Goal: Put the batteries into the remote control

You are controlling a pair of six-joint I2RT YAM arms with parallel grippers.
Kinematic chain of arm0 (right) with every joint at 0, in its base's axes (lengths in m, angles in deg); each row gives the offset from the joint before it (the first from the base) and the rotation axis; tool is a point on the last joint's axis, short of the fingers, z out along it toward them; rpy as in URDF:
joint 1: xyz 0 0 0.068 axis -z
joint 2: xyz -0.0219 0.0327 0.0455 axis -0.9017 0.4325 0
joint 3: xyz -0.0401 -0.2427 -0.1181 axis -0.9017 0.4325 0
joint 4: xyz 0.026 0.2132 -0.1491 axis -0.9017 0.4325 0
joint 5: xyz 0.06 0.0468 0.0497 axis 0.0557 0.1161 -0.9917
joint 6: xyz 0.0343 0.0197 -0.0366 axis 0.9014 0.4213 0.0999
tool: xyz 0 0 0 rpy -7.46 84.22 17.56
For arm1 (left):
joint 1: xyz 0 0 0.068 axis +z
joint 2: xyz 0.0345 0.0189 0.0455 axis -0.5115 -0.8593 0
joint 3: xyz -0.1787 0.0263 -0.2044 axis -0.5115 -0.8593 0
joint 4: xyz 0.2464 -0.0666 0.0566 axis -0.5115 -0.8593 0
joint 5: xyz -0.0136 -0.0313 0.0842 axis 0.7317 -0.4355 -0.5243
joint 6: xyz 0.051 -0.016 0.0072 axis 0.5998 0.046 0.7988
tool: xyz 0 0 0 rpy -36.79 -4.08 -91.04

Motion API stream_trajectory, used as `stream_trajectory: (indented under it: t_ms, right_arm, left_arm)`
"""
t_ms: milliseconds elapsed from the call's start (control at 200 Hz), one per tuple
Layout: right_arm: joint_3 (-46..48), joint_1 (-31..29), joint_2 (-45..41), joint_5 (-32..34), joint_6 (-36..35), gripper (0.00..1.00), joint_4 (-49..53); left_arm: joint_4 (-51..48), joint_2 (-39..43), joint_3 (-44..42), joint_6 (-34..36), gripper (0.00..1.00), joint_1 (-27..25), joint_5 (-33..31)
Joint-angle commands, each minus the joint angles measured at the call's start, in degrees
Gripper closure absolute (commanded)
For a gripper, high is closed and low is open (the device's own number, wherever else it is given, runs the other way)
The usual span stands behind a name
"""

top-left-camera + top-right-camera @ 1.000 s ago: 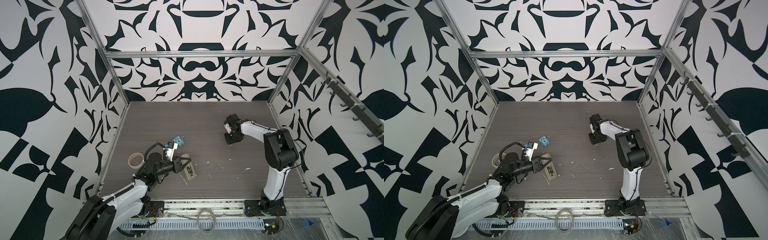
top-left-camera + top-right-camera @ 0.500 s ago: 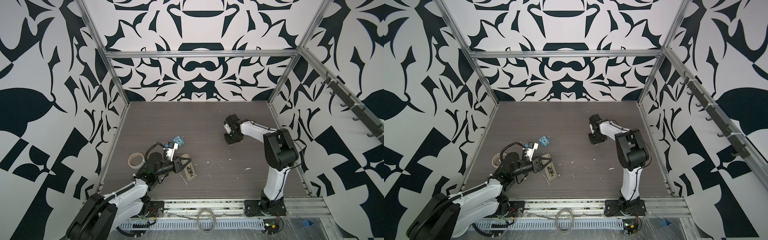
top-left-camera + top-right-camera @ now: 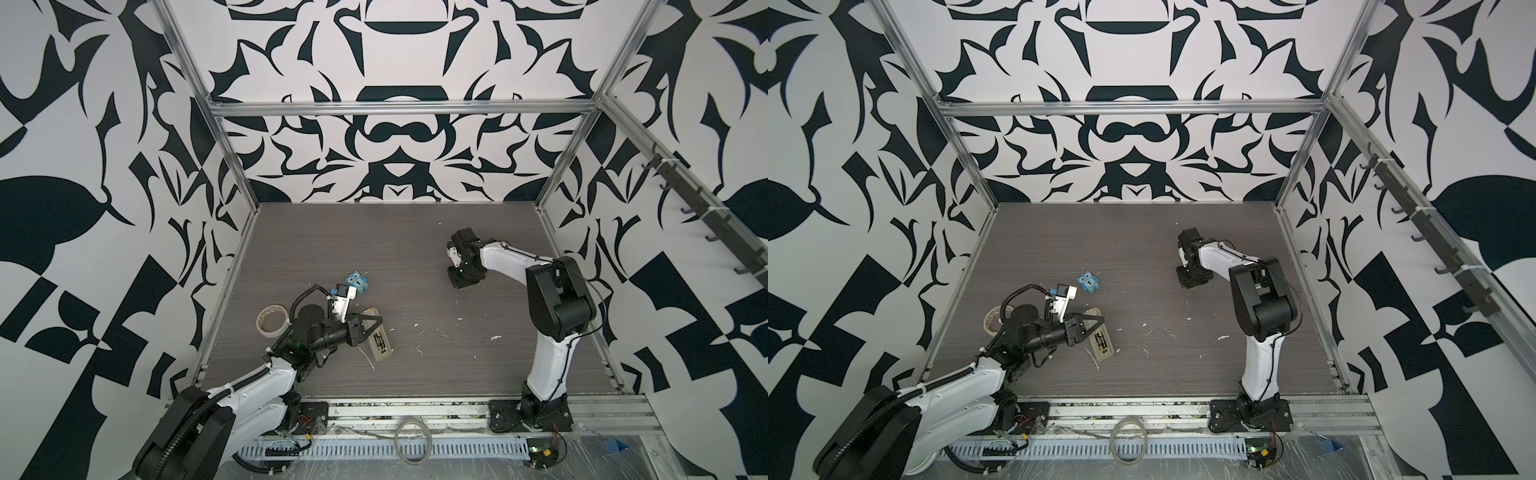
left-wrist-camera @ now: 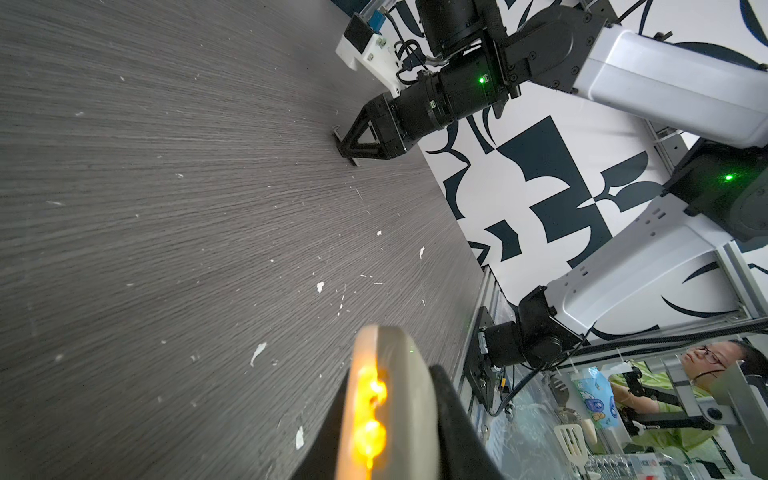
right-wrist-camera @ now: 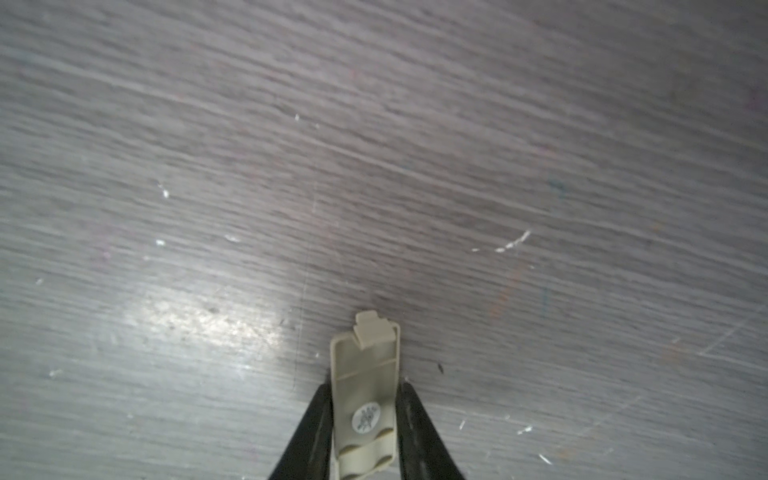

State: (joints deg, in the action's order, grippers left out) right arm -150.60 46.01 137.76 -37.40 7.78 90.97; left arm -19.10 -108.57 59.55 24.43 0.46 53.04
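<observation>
The remote control [image 3: 379,338] is held back-up above the table at the front left, pale and slim. Two dark batteries [image 3: 378,341] sit in its open bay. My left gripper [image 3: 369,328] is shut on the remote's long edges; in the left wrist view the remote [image 4: 399,399] stands edge-on between the dark fingers [image 4: 455,419], with an orange glow along one side. At the back right my right gripper [image 3: 460,281] points down at the table. In the right wrist view its fingers [image 5: 415,424] press both long sides of a small pale cover plate [image 5: 365,374].
A blue owl figure [image 3: 357,282] stands just behind the left wrist. A tape roll [image 3: 272,321] lies by the left wall. White scraps [image 3: 432,331] dot the table's front middle. Metal frame rails border the table on all sides.
The right gripper's jaws have drawn in against the cover plate. Neither arm has visibly shifted, and the remote stays where it was.
</observation>
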Motion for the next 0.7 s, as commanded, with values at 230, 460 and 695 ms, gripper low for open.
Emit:
stream_trajectory:
  t_ms: [230, 460, 695]
  right_arm:
    - [-1.1, 0.5, 2.1, -0.8, -0.9, 0.72, -0.1]
    - [-1.1, 1.0, 1.6, -0.9, -1.0, 0.77, 0.1]
    - [-1.1, 1.0, 0.5, -1.1, -1.1, 0.85, 0.4]
  left_arm:
    - [3.1, 0.2, 0.9, 0.6, 1.0, -0.1, 0.4]
    - [3.1, 0.3, 0.9, 0.6, 1.0, -0.1, 0.3]
    - [3.5, -0.2, 0.9, 0.4, 1.0, -0.1, 0.3]
